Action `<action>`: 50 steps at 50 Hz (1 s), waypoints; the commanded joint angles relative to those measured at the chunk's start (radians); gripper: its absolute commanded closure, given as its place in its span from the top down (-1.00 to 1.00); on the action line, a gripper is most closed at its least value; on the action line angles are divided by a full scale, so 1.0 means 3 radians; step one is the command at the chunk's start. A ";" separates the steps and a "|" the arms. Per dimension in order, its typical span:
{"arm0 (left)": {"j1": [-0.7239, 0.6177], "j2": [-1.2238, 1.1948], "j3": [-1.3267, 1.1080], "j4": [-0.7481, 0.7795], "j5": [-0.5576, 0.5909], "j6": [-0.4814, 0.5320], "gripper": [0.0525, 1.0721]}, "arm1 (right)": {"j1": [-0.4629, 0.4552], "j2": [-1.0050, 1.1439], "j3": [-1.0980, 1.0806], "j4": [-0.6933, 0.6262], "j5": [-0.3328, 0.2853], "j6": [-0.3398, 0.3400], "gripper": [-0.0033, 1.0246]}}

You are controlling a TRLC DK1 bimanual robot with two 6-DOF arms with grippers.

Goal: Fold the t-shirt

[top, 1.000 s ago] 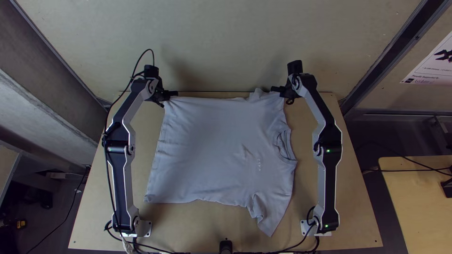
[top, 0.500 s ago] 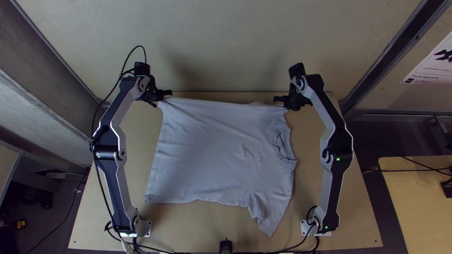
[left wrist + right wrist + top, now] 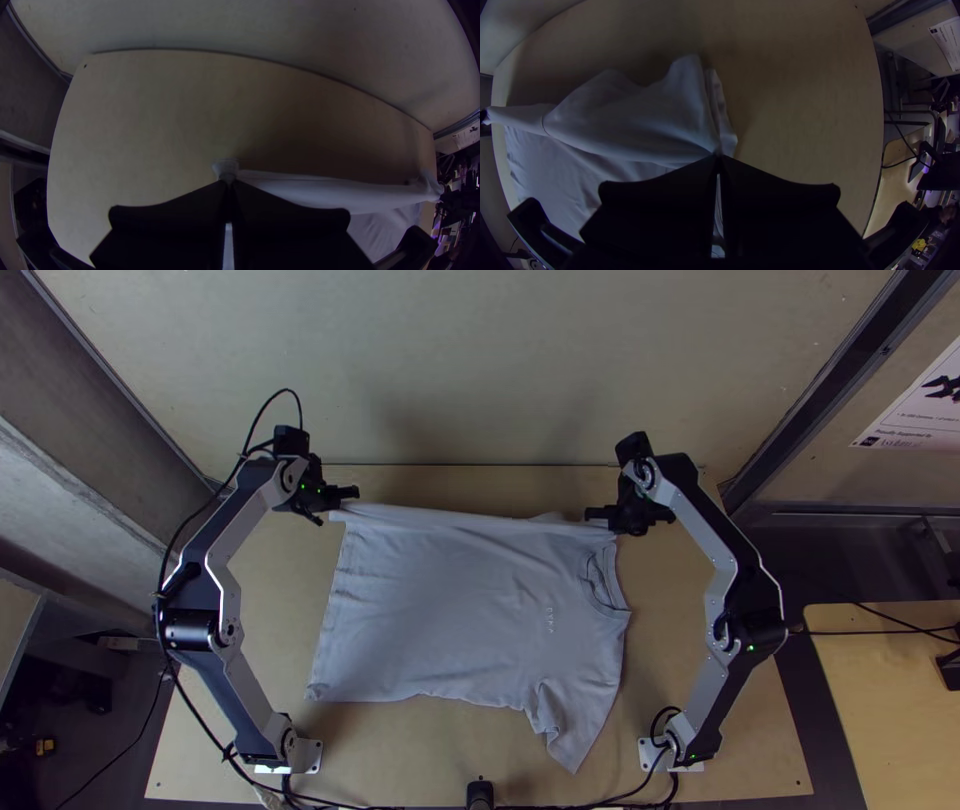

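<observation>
The pale grey-blue t-shirt (image 3: 450,610) lies mostly spread on the table, its neck opening toward the right arm and one sleeve toward the near edge. Its far side is drawn up into a taut ridge between the grippers. My left gripper (image 3: 350,494) is at the ridge's left end; in the left wrist view that gripper (image 3: 228,186) is shut on the shirt's corner. At the ridge's right end stands my right gripper (image 3: 594,516); in the right wrist view the gripper (image 3: 719,159) is shut on gathered cloth, with the sleeve (image 3: 690,90) hanging beyond its fingertips.
The bare table (image 3: 460,481) shows beyond the shirt, up to the wall panel (image 3: 460,360). A black post (image 3: 480,794) stands at the near edge between the arm bases. Cables run along that edge.
Both grippers have come toward the near edge, my left one also slightly leftward, bringing the shirt's far side with them. The shirt's near part and collar keep their place.
</observation>
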 commanded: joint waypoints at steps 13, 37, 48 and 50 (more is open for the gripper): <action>-0.0109 -0.0536 -0.0873 0.0313 -0.0036 -0.0030 -0.95 | 0.0118 -0.0521 -0.0788 0.0124 0.0033 0.0001 -0.95; -0.0120 -0.0664 -0.1512 0.0732 -0.0098 -0.0061 -0.95 | 0.0149 -0.0500 -0.1637 0.0671 0.0028 0.0078 -0.95; -0.0074 -0.0628 -0.1660 0.0814 -0.0092 -0.0051 -0.70 | 0.0113 -0.0439 -0.1805 0.0799 0.0013 0.0083 -0.95; -0.0079 -0.0643 -0.1676 0.0814 -0.0092 -0.0045 -0.50 | 0.0113 -0.0424 -0.1815 0.0794 0.0018 0.0067 -0.95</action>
